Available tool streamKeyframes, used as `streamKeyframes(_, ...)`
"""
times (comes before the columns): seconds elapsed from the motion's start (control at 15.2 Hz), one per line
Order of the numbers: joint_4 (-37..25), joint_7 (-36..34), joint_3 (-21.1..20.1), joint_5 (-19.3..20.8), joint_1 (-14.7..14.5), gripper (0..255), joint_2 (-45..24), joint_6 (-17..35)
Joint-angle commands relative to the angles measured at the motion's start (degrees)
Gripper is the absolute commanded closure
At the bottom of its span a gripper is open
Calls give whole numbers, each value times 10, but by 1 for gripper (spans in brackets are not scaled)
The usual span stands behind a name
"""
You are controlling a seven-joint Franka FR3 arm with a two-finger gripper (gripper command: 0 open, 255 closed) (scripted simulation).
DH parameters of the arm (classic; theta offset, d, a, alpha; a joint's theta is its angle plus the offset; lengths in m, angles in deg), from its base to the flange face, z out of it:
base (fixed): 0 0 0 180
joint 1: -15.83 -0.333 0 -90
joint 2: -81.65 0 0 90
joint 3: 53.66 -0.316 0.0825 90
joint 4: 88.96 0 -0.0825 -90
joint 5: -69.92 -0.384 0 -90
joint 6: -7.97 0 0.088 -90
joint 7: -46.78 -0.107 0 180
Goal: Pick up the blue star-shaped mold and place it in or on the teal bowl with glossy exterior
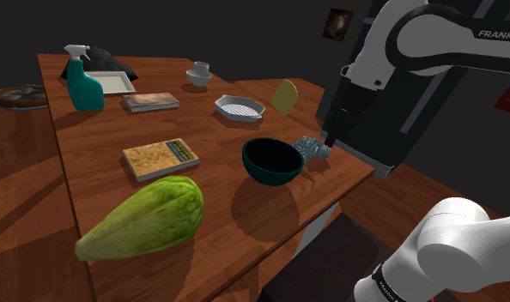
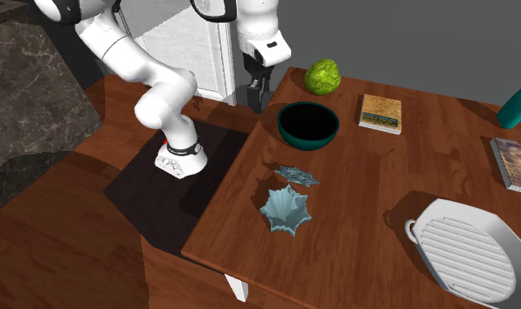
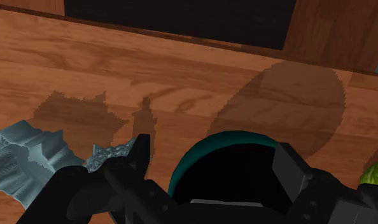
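The teal bowl [image 1: 272,160] [image 2: 308,125] [image 3: 200,153] stands upright near the table's edge, its inside dark. Beside it lie two star-shaped pieces: a larger pale blue mold with pleated walls [image 2: 285,209] [image 3: 28,156] and a flatter, darker one [image 2: 298,176] [image 3: 111,153] between it and the bowl. In the shoulder view they overlap as one blue-grey cluster [image 1: 313,148] at the bowl's right. My gripper [image 1: 329,135] [image 2: 255,95] [image 3: 213,156] hangs above the table edge next to the bowl. It is open and holds nothing. In the wrist view the bowl's rim lies between the fingers.
A green lettuce head [image 1: 146,219] [image 2: 323,76], a book [image 1: 160,159] [image 2: 381,112] and a white ridged pan [image 1: 240,108] [image 2: 465,248] share the wooden table [image 1: 219,232]. Farther back are a teal spray bottle [image 1: 84,81], a second book [image 1: 150,101] and a small cup [image 1: 199,75].
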Motion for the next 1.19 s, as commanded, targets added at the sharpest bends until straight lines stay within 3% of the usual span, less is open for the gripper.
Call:
streamKeyframes(0.0,0,0,0,0,0,0,0,0)
streamKeyframes(0.59,-27,280,142,62,-19,0,-120,75)
streamKeyframes(0.86,-70,406,200,63,-37,0,-203,106)
streamKeyframes(1.12,-130,537,249,40,-56,0,-301,129)
